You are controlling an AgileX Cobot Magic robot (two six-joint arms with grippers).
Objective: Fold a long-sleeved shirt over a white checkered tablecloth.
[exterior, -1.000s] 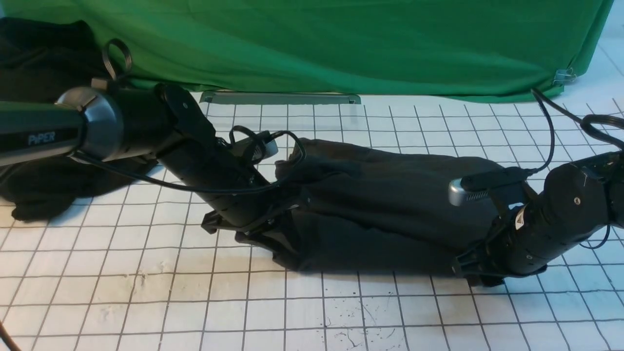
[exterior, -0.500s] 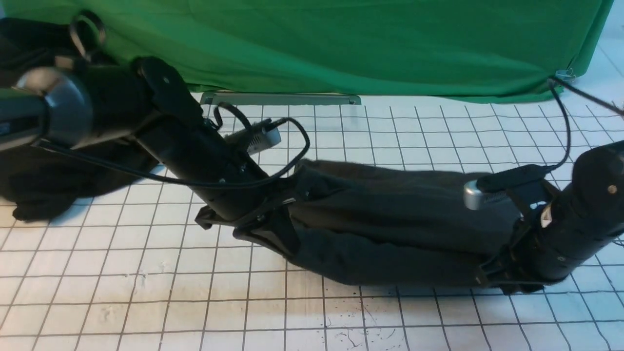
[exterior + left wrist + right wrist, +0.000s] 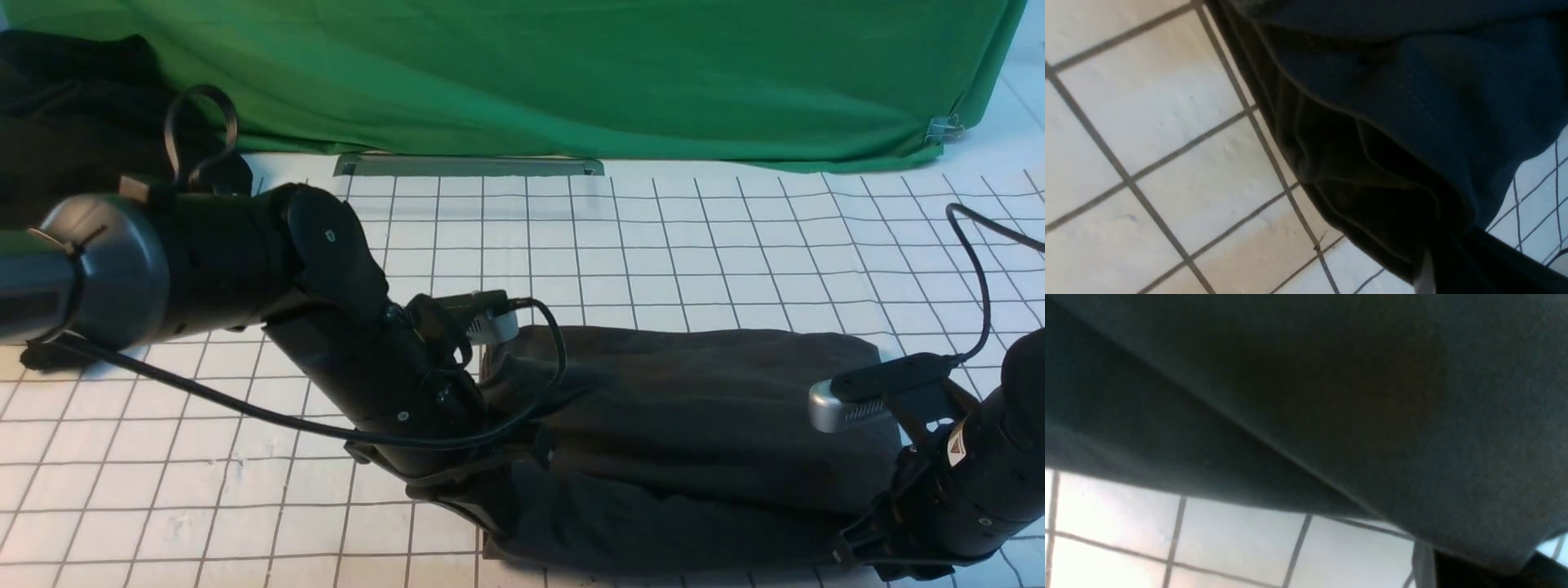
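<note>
The long-sleeved shirt (image 3: 694, 433), dark charcoal, lies as a long folded bundle on the white checkered tablecloth (image 3: 653, 237), close to the near edge. My left gripper (image 3: 483, 500) is shut on the bundle's left end. My right gripper (image 3: 859, 552) is shut on its right end. Stacked fabric layers of the shirt (image 3: 1412, 102) hang from the left gripper (image 3: 1453, 265) in the left wrist view, over the tablecloth (image 3: 1167, 143). In the right wrist view the shirt (image 3: 1372, 396) drapes over the right gripper (image 3: 1474, 567), with the tablecloth (image 3: 1229, 539) beneath. No logo or collar shows.
A deeper black garment heap (image 3: 73, 106) lies at the far left behind my left arm. The green backdrop cloth (image 3: 571, 73) hangs along the back, with a grey metal strip (image 3: 469, 165) at its foot. Cables loop off both wrists.
Both grippers have closed on the shirt's ends. Both arms have drawn the bundle toward the near edge of the table, about two grid squares nearer.
</note>
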